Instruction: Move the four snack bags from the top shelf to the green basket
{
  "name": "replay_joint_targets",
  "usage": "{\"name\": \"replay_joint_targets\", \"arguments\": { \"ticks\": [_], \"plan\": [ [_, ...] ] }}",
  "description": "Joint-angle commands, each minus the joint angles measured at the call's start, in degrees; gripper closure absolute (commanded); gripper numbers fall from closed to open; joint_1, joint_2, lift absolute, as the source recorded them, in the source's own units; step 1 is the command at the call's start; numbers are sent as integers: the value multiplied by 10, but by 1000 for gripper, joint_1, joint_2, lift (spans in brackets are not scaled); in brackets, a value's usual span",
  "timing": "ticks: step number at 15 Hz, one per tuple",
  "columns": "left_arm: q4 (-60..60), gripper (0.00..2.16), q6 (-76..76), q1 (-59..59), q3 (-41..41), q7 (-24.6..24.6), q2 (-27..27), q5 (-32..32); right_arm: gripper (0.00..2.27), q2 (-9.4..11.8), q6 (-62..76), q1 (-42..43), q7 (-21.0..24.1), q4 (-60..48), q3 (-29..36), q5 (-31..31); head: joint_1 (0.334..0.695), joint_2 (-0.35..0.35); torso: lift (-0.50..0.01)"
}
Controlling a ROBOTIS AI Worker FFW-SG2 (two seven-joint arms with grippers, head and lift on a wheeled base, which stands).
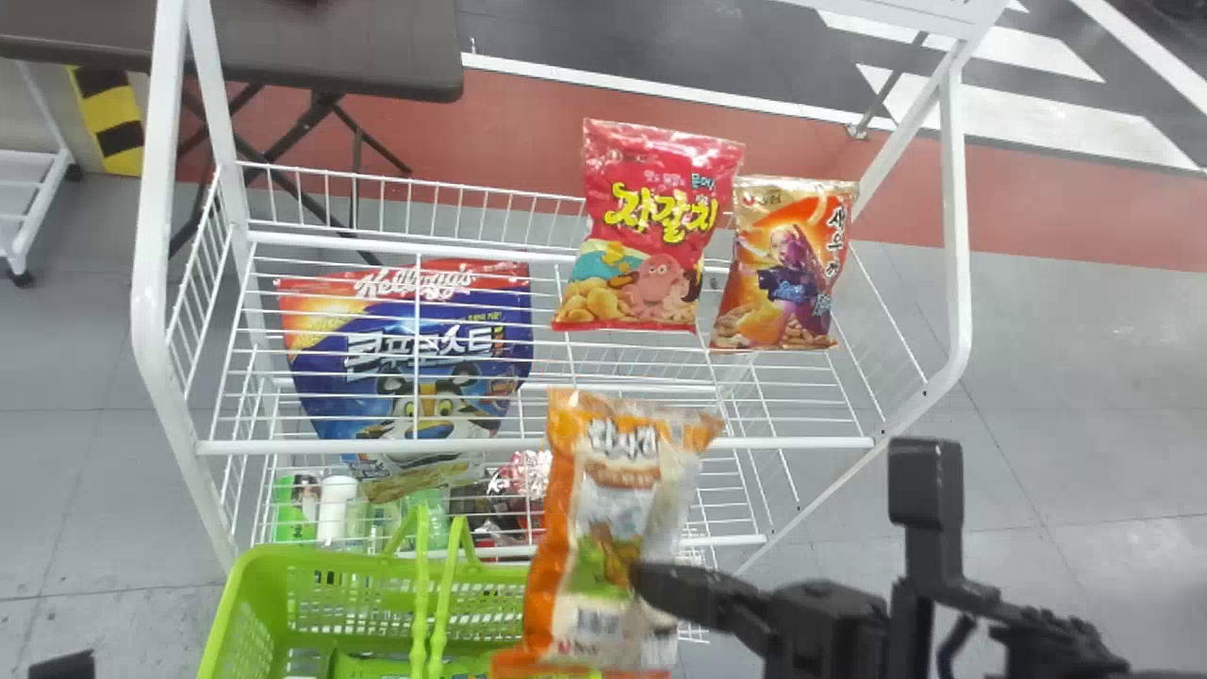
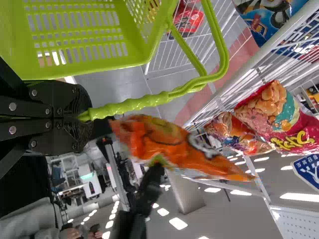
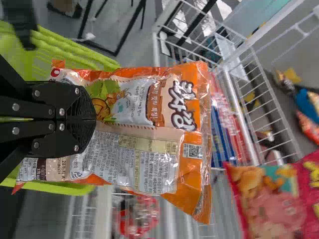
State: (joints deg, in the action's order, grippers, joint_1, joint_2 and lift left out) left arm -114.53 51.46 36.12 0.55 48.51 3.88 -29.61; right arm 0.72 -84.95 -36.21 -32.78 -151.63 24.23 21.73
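—Grey floor with a red band runs behind the rack [image 1: 528, 443], and a dark table [image 1: 349, 47] stands at the far left. Where is your right pincer [image 1: 651, 580]?
—You have it at the near side of the rack, by the right side of the basket [image 1: 247, 604].
—Is it apart or together?
—Closed down on the orange bag [image 1: 603, 500], fingers [image 3: 75, 107] flat against each other but for the film pinched between them. You've got it by the right edge, low down, and the bag is upright, printed name at the top.
—And your left pincer [image 2: 84, 117]?
—Together too, clamped on the handle [image 2: 129, 105] of the basket, which sits near left.
—What do you have on the top shelf?
—Your red bag [image 1: 651, 226] right of centre, and the gold-topped bag [image 1: 783, 269] just beside it, farthest right.
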Motion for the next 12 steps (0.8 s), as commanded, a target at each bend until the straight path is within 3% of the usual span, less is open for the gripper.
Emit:
{"name": "replay_joint_targets", "arguments": {
  "ticks": [1, 12],
  "plan": [
    [0, 1730, 0, 1, 1, -1, -4, 3, 2192, -5, 6, -18, -12, 34, 2, -6, 695, -350, 0],
    [-7, 1730, 0, 7, 8, 2, 0, 6, 2192, 1, 68, 25, 4, 222, -183, -100, 695, -350, 0]
  ]
}}
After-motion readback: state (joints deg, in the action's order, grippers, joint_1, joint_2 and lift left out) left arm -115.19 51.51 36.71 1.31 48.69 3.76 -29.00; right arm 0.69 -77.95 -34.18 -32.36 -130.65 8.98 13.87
